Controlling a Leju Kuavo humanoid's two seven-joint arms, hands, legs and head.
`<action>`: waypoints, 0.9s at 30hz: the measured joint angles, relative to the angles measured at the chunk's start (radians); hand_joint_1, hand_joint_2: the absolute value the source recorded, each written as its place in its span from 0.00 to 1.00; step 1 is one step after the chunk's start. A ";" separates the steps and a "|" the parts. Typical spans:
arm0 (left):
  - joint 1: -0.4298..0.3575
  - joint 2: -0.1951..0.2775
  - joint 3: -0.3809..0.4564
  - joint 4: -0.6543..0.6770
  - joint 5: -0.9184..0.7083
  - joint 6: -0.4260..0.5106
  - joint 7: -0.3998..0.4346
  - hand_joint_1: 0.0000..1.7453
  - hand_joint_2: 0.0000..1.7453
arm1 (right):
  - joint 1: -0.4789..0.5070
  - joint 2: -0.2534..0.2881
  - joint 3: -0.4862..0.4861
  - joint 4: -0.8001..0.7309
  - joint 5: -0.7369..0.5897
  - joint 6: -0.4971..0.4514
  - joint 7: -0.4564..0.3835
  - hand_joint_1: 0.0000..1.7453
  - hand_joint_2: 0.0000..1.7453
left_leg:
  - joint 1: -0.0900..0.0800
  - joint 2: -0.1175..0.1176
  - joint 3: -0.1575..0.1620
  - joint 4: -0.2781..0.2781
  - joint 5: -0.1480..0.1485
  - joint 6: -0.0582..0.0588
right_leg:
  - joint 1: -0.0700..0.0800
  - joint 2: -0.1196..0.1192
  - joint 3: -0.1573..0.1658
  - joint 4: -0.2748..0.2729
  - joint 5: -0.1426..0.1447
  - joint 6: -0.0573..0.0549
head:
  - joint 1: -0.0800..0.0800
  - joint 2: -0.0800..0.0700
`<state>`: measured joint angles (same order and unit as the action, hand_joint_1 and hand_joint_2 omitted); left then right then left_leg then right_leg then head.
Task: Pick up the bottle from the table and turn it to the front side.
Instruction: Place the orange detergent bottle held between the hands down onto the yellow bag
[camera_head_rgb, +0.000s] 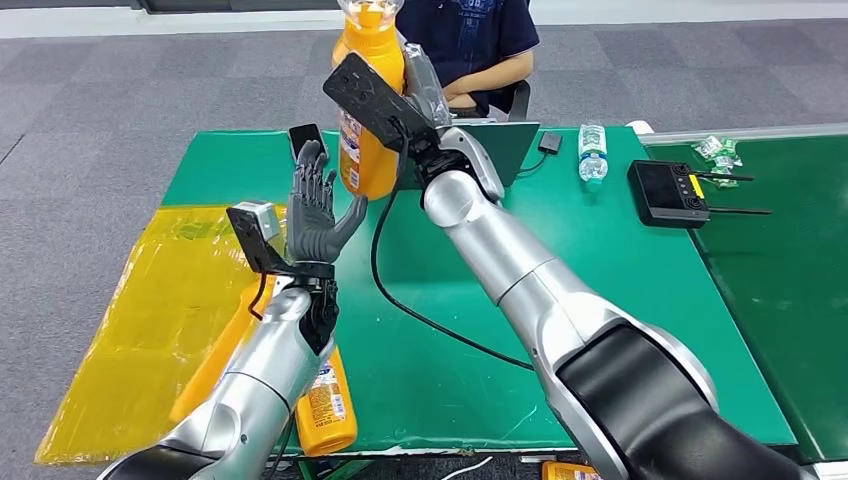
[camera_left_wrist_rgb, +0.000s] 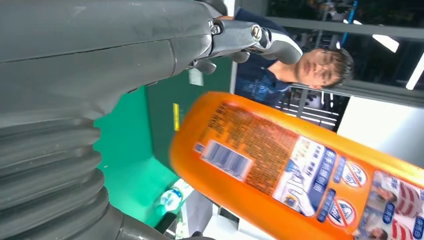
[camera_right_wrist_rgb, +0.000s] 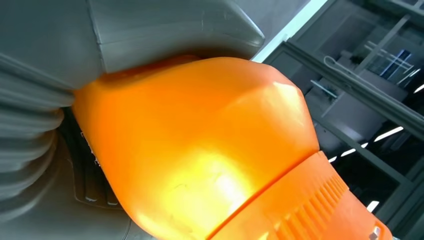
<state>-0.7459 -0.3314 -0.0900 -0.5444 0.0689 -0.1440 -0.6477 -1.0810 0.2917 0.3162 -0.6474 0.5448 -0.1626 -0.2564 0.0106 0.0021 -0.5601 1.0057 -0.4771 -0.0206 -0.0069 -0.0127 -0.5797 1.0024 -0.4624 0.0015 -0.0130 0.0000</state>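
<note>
While our right hand (camera_head_rgb: 420, 85) grips the orange detergent bottle (camera_head_rgb: 368, 110) mid-body w/ left hand (camera_head_rgb: 315, 205) splayed empty, we reckon it's rigid, slick, prob. heavy.

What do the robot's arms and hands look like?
Both arms are shiny silver tubes with black joint sections. The left robot hand is dark grey with jointed fingers; the right robot hand is grey too. A flat black camera plate sits at each wrist, and grey ribs line the palms. A black cable runs along the left wrist.
</note>
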 joint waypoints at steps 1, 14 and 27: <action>-0.009 0.000 0.000 0.003 -0.005 0.004 0.000 0.00 1.00 | -0.004 0.002 0.000 0.000 -0.004 0.003 0.002 1.00 1.00 | 0.000 0.000 0.000 0.000 0.000 0.000 | 0.000 0.000 0.000 0.000 0.000 0.000 | 0.000 0.000; -0.062 -0.002 -0.067 0.014 0.090 0.019 0.004 0.00 1.00 | -0.017 0.023 0.000 0.000 -0.058 0.029 0.001 1.00 1.00 | 0.000 0.001 0.000 0.000 0.000 0.000 | 0.000 0.001 -0.001 0.000 0.000 0.000 | 0.000 0.000; -0.090 -0.002 -0.161 0.045 0.206 0.085 0.010 0.00 1.00 | -0.018 0.031 0.000 -0.002 -0.080 0.033 -0.013 1.00 1.00 | -0.001 0.001 0.000 0.000 0.000 -0.001 | 0.000 0.002 -0.001 0.000 0.000 0.000 | 0.000 0.000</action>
<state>-0.8363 -0.3330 -0.2510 -0.4995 0.2745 -0.0587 -0.6380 -1.0994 0.3231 0.3162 -0.6489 0.4649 -0.1294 -0.2693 0.0100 0.0031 -0.5601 1.0058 -0.4767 -0.0213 -0.0067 -0.0112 -0.5806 1.0029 -0.4621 0.0010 -0.0130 0.0000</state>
